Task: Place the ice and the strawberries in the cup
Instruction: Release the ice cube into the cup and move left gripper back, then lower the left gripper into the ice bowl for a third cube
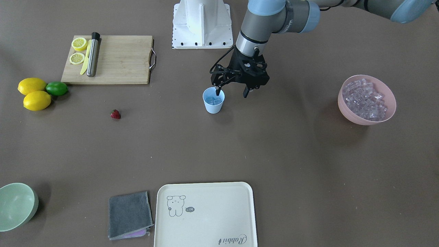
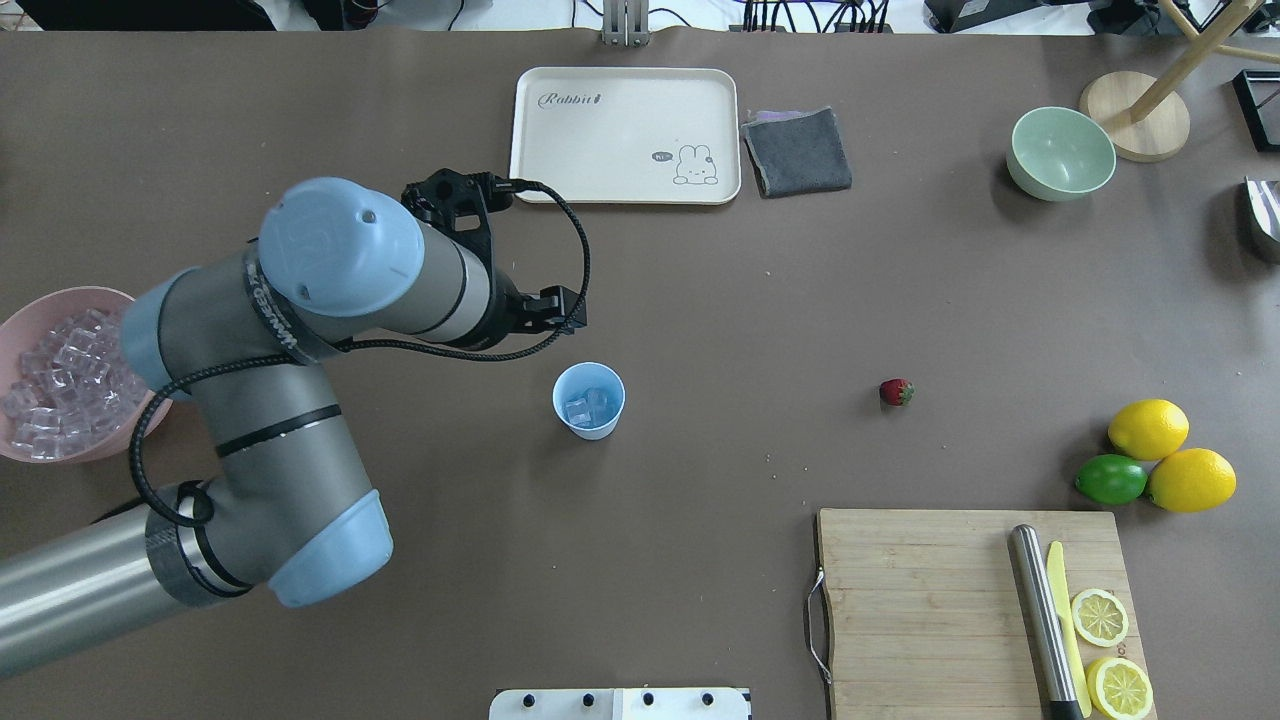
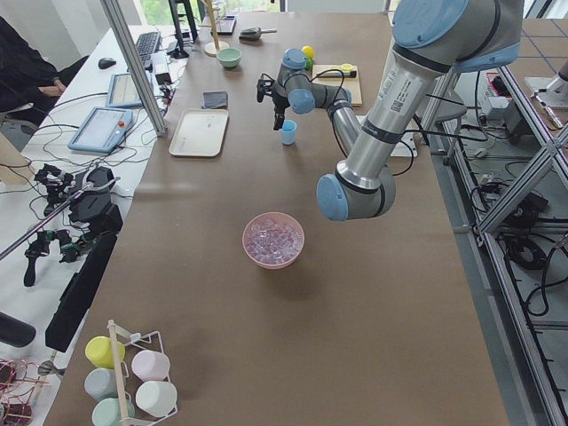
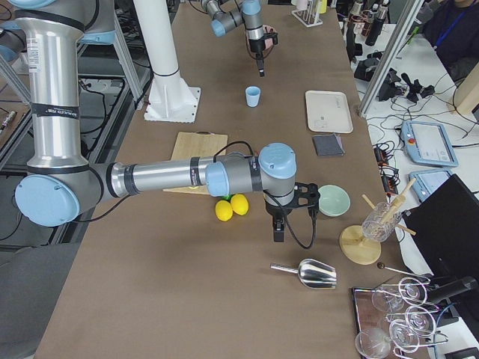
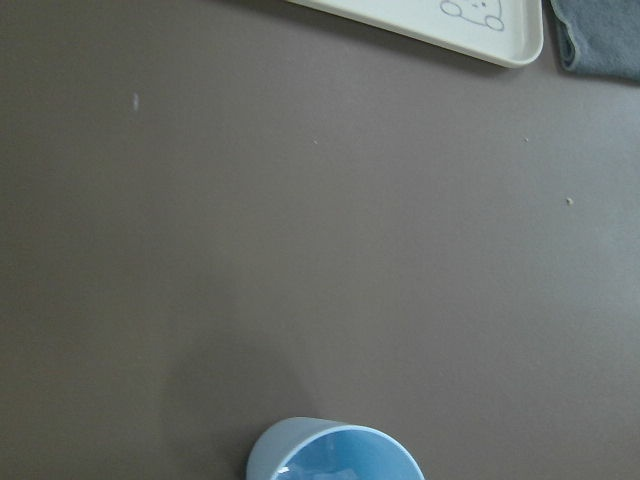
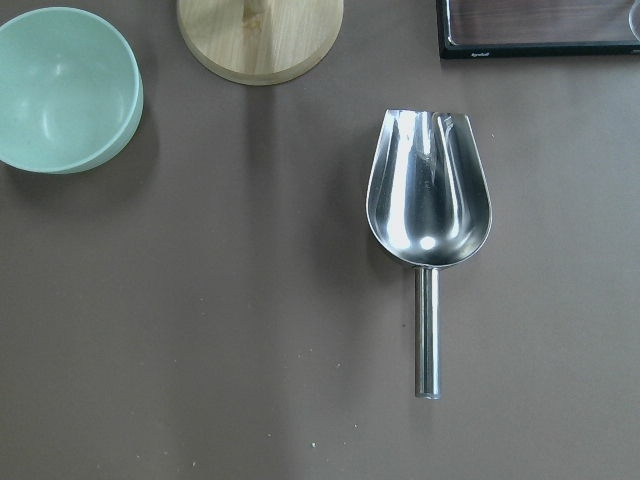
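Ice (image 2: 585, 407) lies in the bottom of the light blue cup (image 1: 213, 106), a few clear cubes, and many more fill the pink bowl (image 1: 355, 118) well off toward the robot's left end of the table (image 1: 274, 154). The cup stands upright near the middle of the table. The left gripper (image 1: 232, 93) hangs just beside and above it, jaws spread wide and holding nothing. In the front-facing view one fingertip lines up with the cup's rim, while the left wrist view catches only the cup's top edge at the bottom of its frame. The strawberry (image 1: 115, 114) lies alone on the bare table, well apart from the cup on the robot's right side, between the cup and the lemons (image 1: 34, 94) with the lime (image 1: 56, 88). The right gripper (image 4: 278, 228) shows only in the right side view, above the table near the lemons and the pale green bowl (image 4: 333, 200), and it is spread wide. Its wrist view looks down on a metal scoop (image 6: 430, 210) lying flat.
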### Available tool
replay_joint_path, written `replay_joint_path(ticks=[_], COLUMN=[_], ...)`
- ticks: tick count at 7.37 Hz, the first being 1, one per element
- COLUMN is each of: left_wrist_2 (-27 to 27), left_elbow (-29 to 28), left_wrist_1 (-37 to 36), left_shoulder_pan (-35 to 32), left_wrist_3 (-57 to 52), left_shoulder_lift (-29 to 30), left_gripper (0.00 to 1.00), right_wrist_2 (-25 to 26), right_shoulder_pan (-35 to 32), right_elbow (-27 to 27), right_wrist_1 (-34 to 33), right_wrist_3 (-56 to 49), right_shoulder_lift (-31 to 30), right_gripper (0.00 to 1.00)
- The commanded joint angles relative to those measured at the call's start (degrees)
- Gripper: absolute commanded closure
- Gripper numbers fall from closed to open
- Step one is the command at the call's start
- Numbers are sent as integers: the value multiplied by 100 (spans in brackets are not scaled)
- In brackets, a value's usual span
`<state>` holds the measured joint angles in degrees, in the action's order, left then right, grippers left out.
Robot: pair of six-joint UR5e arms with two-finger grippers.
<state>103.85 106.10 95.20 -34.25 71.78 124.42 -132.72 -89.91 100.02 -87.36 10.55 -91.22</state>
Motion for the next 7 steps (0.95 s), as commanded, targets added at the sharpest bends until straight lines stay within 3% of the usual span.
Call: replay_joint_path(ticks=[1, 3, 4, 7], left_wrist_2=[328, 442, 834, 1479], left_elbow=[235, 184, 79, 218], left_wrist_1=[-774, -34, 607, 1184], left_shoulder_pan=[-790, -1546, -1819, -2207], left_wrist_3=[-1438, -2743, -3009, -3554], left_shoulder_lift=[-528, -1722, -2215, -3132], left_gripper=[2, 2, 2, 2], right_wrist_2=[-17, -114, -114, -123], right_shoulder_pan=[9, 140, 297, 834], right_elbow=[0, 79, 149, 421], right_wrist_1=[0, 9, 35, 62], right_wrist_3=[9, 104, 314, 922], right_shoulder_lift=[7, 86, 182, 394], right_gripper=[0, 0, 0, 0])
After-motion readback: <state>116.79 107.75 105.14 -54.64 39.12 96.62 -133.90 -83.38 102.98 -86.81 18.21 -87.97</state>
